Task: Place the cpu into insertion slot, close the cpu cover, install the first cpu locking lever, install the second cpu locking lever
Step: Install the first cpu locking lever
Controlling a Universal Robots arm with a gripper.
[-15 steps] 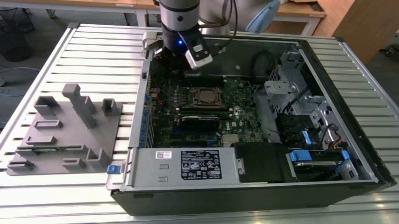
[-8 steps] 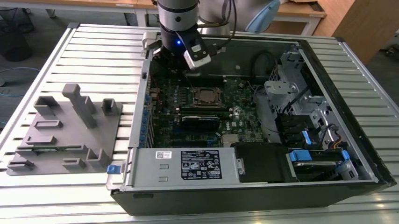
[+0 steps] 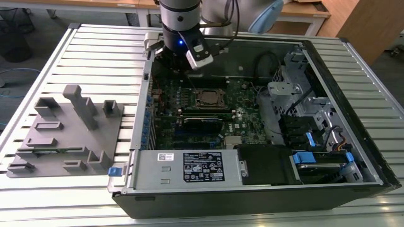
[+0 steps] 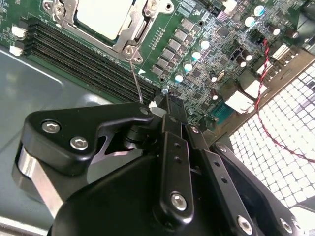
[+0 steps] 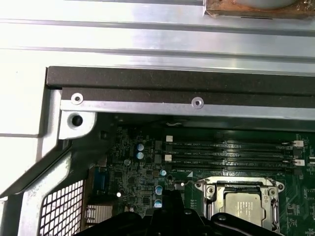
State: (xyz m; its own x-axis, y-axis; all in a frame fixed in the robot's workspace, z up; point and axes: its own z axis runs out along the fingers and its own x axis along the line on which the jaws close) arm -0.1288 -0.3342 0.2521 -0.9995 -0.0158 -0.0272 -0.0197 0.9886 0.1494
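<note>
Open tower case (image 3: 353,109) lay on its side on a ribbed aluminium table (image 3: 94,52). A matt grey moulded fixture (image 3: 69,132) sat at the exterior view's left.

The cpu (image 4: 106,17), a flat square with a dull silver-grey top, sat in the insertion slot (image 3: 211,91) on the green board, face up toward the open side of the case. Its edges ran parallel to the long black memory slots (image 5: 231,152) just beside it.

The cpu cover (image 4: 129,35), a thin bright stamped frame, lay down around the chip.

A thin straight wire lever (image 4: 137,76) ran from the socket corner to the tip of the gripper (image 4: 161,96).

The gripper was matt black with hex screws and hung just beside the socket. It was closed.
</note>
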